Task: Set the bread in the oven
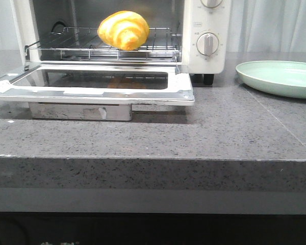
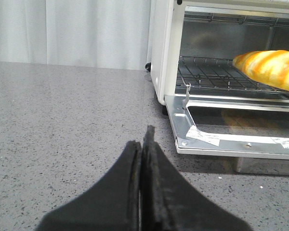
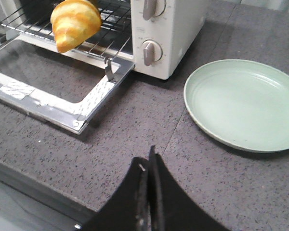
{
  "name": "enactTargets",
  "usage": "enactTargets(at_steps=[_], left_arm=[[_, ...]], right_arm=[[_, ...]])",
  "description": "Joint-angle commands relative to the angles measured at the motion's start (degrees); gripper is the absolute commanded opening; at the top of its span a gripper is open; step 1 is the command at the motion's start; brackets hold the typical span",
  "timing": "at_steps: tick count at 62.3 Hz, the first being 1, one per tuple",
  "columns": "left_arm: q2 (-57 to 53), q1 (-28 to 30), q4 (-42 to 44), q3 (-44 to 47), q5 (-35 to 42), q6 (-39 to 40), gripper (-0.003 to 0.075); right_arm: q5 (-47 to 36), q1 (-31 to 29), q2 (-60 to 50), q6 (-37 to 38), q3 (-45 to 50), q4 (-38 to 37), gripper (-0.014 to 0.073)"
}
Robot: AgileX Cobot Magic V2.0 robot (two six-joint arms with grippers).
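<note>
Golden-yellow bread [image 1: 123, 29] w/ orange-brown stripes sits on the wire rack [image 1: 104, 47] inside the white oven [image 1: 209, 35], near the rack's front edge, left of the picture's centre in the front view. Oven door [image 1: 92, 84] is dropped fully open, lying flat over the grey stone bench [image 1: 194, 132], glass facing up.

Both arms are back from the oven. Left claw [image 2: 143, 144] is pressed together, nothing between its fingers, hovering over bare bench off the door's outer left corner. Right claw [image 3: 149, 168] is likewise closed and empty, over the bench btwn the door corner and the pale green plate [image 3: 245, 103], which holds nothing.

Judging by this, placement looks done; prob only the door is left, if that's wanted.

Risks from here:
- Bread is close to the rack's front edge, so a bump to the rack or a hard door slam could roll it out onto the door glass.
- Claw sweeping in low may catch the door's protruding corner and shove the whole oven.
- Right arm swinging wide could clip the plate rim.
</note>
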State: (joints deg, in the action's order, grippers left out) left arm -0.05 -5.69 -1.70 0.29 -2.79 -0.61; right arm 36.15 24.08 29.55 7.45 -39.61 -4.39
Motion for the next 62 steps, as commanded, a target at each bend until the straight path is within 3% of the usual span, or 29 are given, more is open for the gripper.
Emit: enactTargets(at_steps=[1,15,33,62], left_arm=[[-1.78,-0.44,-0.16,1.68,4.82,0.00,-0.0017],[-1.78,-0.44,-0.16,1.68,4.82,0.00,-0.0017],[-1.78,-0.44,-0.16,1.68,4.82,0.00,-0.0017],[-1.69,-0.44,-0.16,1.68,4.82,0.00,-0.0017]], right_arm=[[-8.30,-3.45,-3.62,-0.47,2.25,1.01,-0.0070],[-24.73,-15.26,-16.48,-0.47,19.63,5.30,-0.0070],[-36.95,-20.60,-27.39,-0.47,37.64,7.80,-0.0070],[-39.64,-21.48,-31.37,-0.42,41.11,7.84,-0.0070]])
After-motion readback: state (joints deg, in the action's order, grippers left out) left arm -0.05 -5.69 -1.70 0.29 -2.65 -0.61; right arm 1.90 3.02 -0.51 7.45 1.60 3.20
